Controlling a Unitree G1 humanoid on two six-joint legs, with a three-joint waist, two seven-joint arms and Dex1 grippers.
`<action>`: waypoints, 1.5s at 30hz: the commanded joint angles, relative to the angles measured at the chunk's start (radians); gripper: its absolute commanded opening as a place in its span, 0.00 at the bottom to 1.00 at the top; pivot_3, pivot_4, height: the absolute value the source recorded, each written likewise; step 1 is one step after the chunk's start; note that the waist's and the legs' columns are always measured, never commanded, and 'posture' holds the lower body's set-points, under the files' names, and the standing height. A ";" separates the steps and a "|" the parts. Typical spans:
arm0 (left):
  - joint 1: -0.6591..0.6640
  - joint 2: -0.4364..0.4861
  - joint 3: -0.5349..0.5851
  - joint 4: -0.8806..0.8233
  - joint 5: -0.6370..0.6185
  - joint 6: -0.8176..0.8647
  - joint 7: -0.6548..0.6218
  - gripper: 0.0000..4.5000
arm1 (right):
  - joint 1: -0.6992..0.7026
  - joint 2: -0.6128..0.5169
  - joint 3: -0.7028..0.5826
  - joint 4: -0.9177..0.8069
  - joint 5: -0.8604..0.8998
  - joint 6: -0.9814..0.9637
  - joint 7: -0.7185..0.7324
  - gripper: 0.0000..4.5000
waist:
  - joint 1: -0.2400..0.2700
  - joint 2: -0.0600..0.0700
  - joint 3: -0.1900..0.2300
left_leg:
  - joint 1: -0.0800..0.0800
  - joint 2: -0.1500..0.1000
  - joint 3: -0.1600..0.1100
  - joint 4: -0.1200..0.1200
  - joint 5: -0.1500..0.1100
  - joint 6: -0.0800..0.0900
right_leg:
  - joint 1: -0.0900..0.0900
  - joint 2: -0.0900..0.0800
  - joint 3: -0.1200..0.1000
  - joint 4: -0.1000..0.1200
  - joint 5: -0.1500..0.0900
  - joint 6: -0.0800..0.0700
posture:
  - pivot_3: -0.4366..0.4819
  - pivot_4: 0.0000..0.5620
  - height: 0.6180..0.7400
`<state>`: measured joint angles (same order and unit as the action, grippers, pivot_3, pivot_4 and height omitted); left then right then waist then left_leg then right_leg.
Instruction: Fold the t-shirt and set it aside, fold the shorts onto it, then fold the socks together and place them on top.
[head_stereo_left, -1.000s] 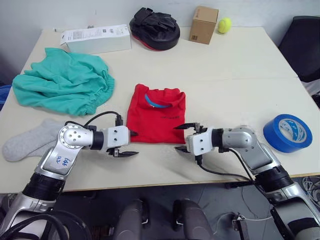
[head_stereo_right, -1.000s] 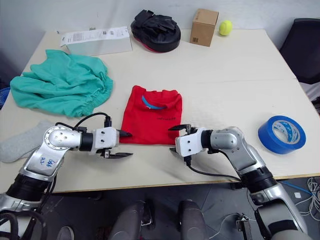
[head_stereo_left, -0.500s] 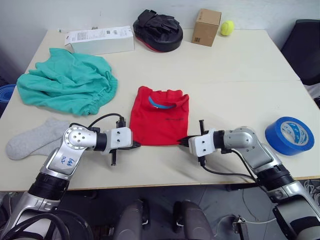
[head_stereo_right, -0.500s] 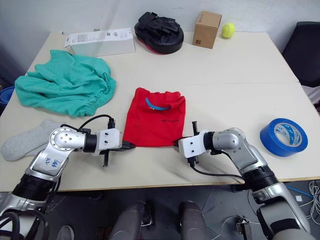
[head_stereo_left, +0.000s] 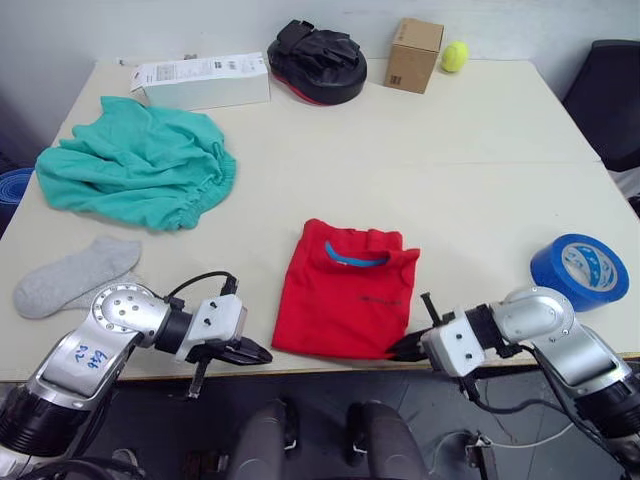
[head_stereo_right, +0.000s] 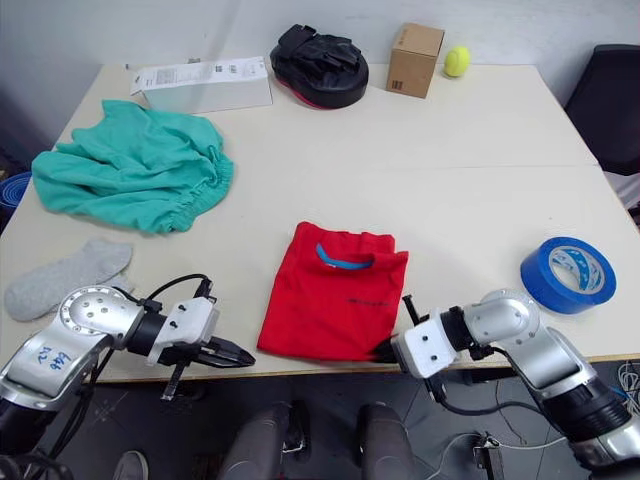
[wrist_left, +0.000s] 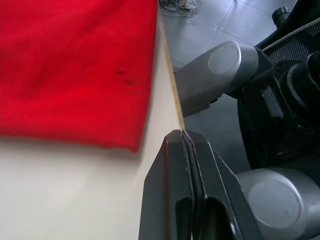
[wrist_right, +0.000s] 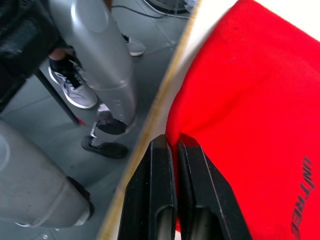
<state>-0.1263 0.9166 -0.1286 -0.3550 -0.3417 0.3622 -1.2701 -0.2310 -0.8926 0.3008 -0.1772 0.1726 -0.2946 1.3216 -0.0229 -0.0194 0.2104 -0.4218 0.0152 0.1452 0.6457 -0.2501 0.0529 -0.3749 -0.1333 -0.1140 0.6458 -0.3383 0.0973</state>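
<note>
We see the red t-shirt (head_stereo_left: 348, 293) folded and lying flat near the front edge of the desk (head_stereo_left: 470, 160). Our right hand (head_stereo_left: 405, 346) has its fingers together, pinching the shirt's near right corner. Our left hand (head_stereo_left: 252, 351) hangs at the desk edge just beside the shirt's near left corner, its fingers pressed together on nothing. The teal shorts (head_stereo_left: 135, 163) lie crumpled at the far left, with a grey sock (head_stereo_left: 75, 276) nearer us on the left. A blue tape roll (head_stereo_left: 580, 269) sits to the right.
</note>
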 joint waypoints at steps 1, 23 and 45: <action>0.031 -0.017 -0.012 -0.024 0.038 -0.045 0.040 0.00 | 0.006 -0.018 -0.025 0.011 -0.049 -0.094 -0.005 0.00 | 0.000 0.000 0.000 | 0.000 0.000 0.000 0.000 0.000 0.000 | 0.000 0.000 0.000 0.000 0.000 0.000 | 0.48 0.27 1.00; -0.303 -0.040 0.122 0.126 -0.235 0.286 0.032 0.90 | -0.067 -0.102 -0.228 -0.129 0.345 0.466 -0.041 0.59 | 0.006 0.001 0.001 | 0.000 0.000 -0.001 0.001 0.000 0.002 | 0.001 0.000 -0.001 0.000 0.000 0.000 | 0.48 0.27 1.00; -0.523 -0.400 -0.198 0.551 0.184 0.037 0.231 0.01 | -0.447 0.288 -0.053 0.511 -0.130 0.404 -0.371 0.00 | 0.015 0.000 0.000 | -0.001 0.000 0.002 0.004 0.005 0.006 | -0.002 0.001 -0.001 0.005 0.000 0.001 | 0.48 0.27 1.00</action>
<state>-0.6609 0.5059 -0.3496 0.1801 -0.1789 0.4006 -1.0550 -0.6567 -0.6097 0.2672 0.3016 0.0736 0.1253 0.9929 -0.0083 -0.0190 0.2107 -0.4230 0.0149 0.1469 0.6495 -0.2454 0.0593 -0.3765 -0.1321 -0.1148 0.6515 -0.3380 0.0979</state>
